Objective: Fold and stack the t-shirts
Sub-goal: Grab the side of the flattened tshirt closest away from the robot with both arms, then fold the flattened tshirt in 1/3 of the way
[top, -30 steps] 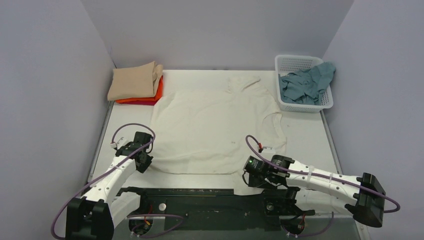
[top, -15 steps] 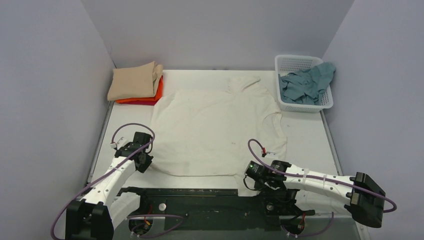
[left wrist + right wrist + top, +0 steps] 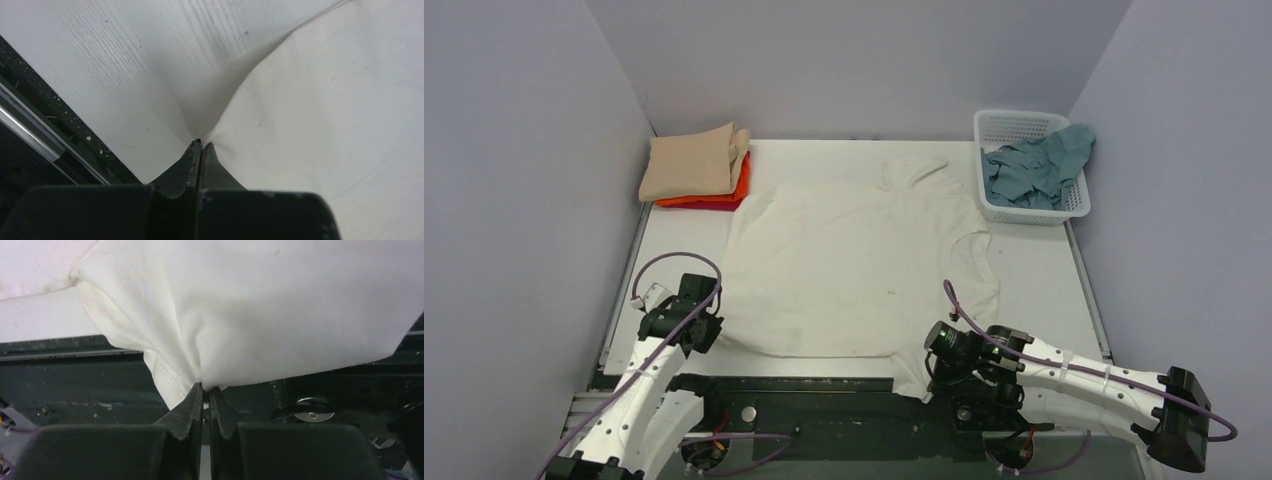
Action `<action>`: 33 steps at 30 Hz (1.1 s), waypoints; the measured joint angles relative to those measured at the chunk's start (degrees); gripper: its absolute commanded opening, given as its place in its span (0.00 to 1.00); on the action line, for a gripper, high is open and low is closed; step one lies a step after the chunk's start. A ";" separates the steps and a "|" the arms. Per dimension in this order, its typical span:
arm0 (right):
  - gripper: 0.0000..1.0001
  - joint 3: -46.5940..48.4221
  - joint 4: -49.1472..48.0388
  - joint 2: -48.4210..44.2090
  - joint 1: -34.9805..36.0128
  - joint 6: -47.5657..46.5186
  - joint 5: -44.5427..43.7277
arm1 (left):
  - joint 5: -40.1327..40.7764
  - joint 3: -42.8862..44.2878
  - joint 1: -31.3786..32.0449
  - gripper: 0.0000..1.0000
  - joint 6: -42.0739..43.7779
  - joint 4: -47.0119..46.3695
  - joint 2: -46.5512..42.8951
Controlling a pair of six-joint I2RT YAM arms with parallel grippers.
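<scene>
The large cream-white t-shirt (image 3: pixel 854 260) lies spread flat in the middle of the table. My left gripper (image 3: pixel 714 328) is shut on its near-left corner, and the cloth (image 3: pixel 325 100) puckers up into the closed tips (image 3: pixel 201 145). Over on the other side, my right gripper (image 3: pixel 929 375) is shut on the near-right hem. There the cloth (image 3: pixel 250 305) bunches into the tips (image 3: pixel 206 387) and hangs past the table's front edge. A folded tan shirt (image 3: pixel 692 162) tops an orange one (image 3: pixel 742 180) and a red one (image 3: pixel 714 205) at the back left. The teal-blue shirt (image 3: pixel 1034 170) lies crumpled in the basket.
A white lattice basket (image 3: pixel 1024 125) stands at the back right corner. Grey walls close in the table (image 3: pixel 1044 290) on three sides. A dark rail (image 3: pixel 824 400) with the arm bases runs along the near edge.
The right gripper has shut on the shirt's near-right hem. Both arms have drawn back toward the near edge, dragging the cream shirt closer so its right corner hangs over the front.
</scene>
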State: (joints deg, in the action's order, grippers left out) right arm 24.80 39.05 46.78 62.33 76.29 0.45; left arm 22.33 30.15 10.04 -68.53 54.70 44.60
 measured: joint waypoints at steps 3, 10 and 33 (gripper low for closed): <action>0.00 0.09 0.68 -0.42 0.35 1.33 3.32 | 0.04 -0.02 0.02 0.00 -1.92 2.36 -3.28; 0.00 5.05 2.27 0.52 -5.03 -1.22 3.82 | 0.17 0.28 0.02 0.00 -3.19 3.74 -6.80; 0.00 34.23 3.39 23.47 -35.17 -30.34 -3.06 | -0.13 12.68 -1.97 0.00 1.90 -12.46 18.38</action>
State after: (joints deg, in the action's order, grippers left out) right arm 59.02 42.44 70.26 27.16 45.95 -2.61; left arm 22.20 42.83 8.08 -66.63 42.24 62.98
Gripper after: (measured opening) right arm 0.010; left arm 0.022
